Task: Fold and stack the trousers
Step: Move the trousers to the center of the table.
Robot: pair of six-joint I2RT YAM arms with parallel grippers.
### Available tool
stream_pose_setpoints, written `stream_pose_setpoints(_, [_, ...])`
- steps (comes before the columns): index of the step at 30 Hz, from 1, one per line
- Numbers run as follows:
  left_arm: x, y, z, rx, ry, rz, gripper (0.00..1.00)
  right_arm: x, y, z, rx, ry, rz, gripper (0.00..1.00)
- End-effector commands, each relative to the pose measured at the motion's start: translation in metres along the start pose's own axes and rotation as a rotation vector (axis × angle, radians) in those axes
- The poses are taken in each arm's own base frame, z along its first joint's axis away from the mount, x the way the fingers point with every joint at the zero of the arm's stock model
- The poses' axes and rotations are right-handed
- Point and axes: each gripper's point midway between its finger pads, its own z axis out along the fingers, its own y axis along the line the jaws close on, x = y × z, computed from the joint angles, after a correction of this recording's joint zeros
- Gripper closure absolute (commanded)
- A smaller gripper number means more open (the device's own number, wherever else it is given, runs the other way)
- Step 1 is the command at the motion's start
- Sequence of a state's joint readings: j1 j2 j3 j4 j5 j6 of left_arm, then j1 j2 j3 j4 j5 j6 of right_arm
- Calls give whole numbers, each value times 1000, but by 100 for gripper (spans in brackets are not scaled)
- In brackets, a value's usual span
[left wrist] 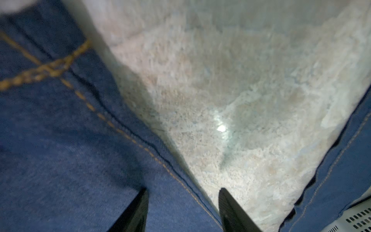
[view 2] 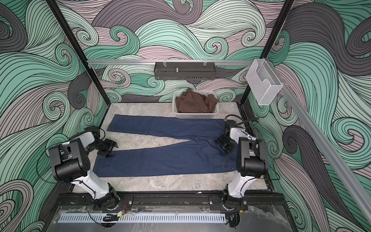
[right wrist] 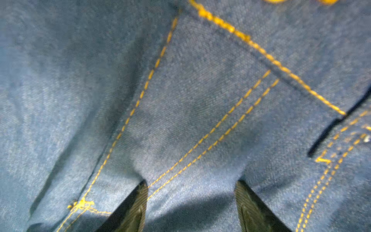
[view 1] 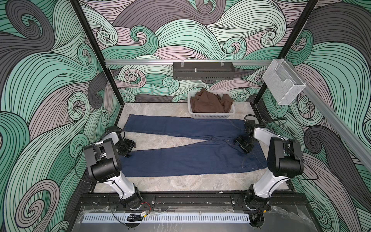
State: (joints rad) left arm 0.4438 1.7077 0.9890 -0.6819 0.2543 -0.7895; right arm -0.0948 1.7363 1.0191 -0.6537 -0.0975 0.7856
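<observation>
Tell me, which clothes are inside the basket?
The crumpled brown cloth garment fills the white plastic basket; the long dark blue denim trousers lie spread flat on the marble table instead.

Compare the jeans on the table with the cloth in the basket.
The trousers lie spread flat on the table; the cloth sits crumpled in the white basket. The trousers are dark blue denim; the cloth is brown. Neither is folded.

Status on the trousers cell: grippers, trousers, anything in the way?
Left gripper open, at near leg's hem. Right gripper open, over the fly. Trousers flat, legs splayed, unfolded. Basket with brown cloth beside far leg.
</observation>
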Motion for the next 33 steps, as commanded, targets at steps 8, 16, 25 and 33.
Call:
stream_pose_setpoints(8, [0, 40, -11, -62, -1, -70, 41, 48, -67, 15, 179, 103, -22, 31])
stream_pose_setpoints(16, [-8, 50, -44, -50, -53, -61, 41, 59, -85, -3, 194, 72, -46, 31])
stream_pose_setpoints(25, [-17, -11, -84, 194, -59, 51, 41, 17, -34, -69, 22, -121, -44, 23])
stream_pose_setpoints(33, [-3, -83, -117, 293, -88, 278, 41, -73, -2, -100, 60, -290, -36, 23])
